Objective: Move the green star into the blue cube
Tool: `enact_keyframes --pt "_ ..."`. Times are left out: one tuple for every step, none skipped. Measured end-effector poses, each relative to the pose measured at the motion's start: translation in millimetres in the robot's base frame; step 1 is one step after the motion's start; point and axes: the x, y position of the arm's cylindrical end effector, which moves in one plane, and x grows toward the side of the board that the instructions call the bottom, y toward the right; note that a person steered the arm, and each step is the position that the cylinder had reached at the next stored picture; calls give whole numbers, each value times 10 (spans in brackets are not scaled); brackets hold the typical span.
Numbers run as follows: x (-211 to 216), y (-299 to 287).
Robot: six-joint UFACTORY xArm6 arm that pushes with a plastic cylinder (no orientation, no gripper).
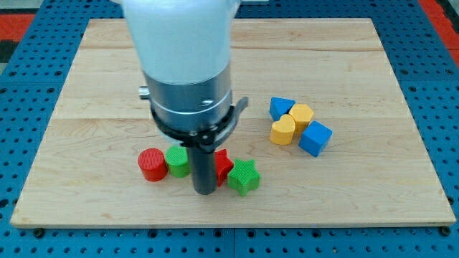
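The green star (pixel 244 176) lies near the view's bottom centre of the wooden board (pixel 107 86). The blue cube (pixel 315 138) sits to the view's right of it, some way off, at the lower right of a small cluster. My tip (pixel 205 190) rests on the board just left of the green star, very close to it. A red block (pixel 223 165), partly hidden behind the rod, touches the star's upper left.
A red cylinder (pixel 152 164) and a green block (pixel 177 161) lie left of the rod. A blue triangular block (pixel 281 108), a yellow hexagonal block (pixel 302 115) and a yellow heart (pixel 282 131) sit next to the blue cube. The arm's body hides the board's upper middle.
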Motion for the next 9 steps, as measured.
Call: enact_keyframes --pt "5 -22" --pt "25 -74" --pt "-5 354" --pt "-83 774" --pt "-82 708" --pt "-190 734" --pt "-365 919" --pt "-365 982" --pt "-365 984"
